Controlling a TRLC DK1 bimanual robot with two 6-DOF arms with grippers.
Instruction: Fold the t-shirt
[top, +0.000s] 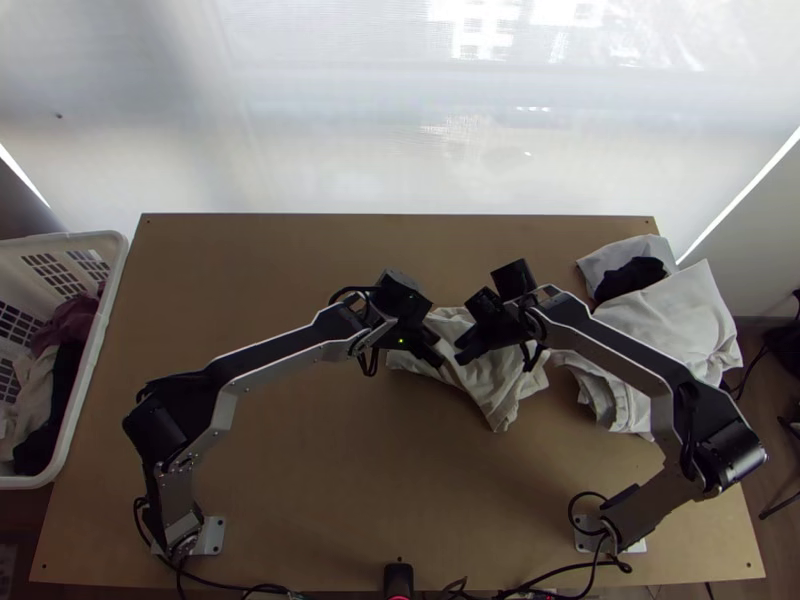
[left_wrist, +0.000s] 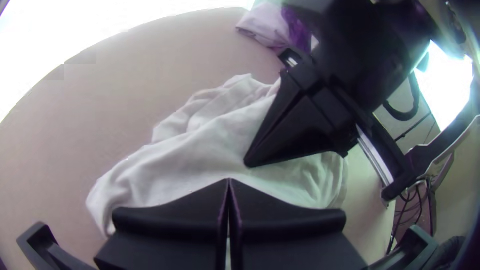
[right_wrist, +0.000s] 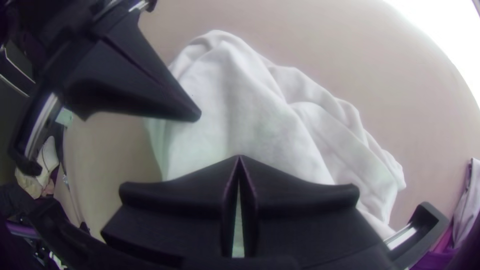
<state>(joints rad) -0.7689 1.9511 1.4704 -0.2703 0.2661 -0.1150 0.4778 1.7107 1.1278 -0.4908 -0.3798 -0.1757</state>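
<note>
Seen in the top view, we have the white t-shirt (top: 494, 400) bunched on the table (top: 300, 460), a little toward two o'clock from the middle. Our left gripper (top: 438, 361) comes over it from ten o'clock, our right gripper (top: 462, 358) from one o'clock. Both have their fingertips closed together; whether cloth is pinched, we cannot tell. From the t-shirt, we see a pile of clothes (top: 690, 320) toward three o'clock and a white basket (top: 97, 350) at nine.
</note>
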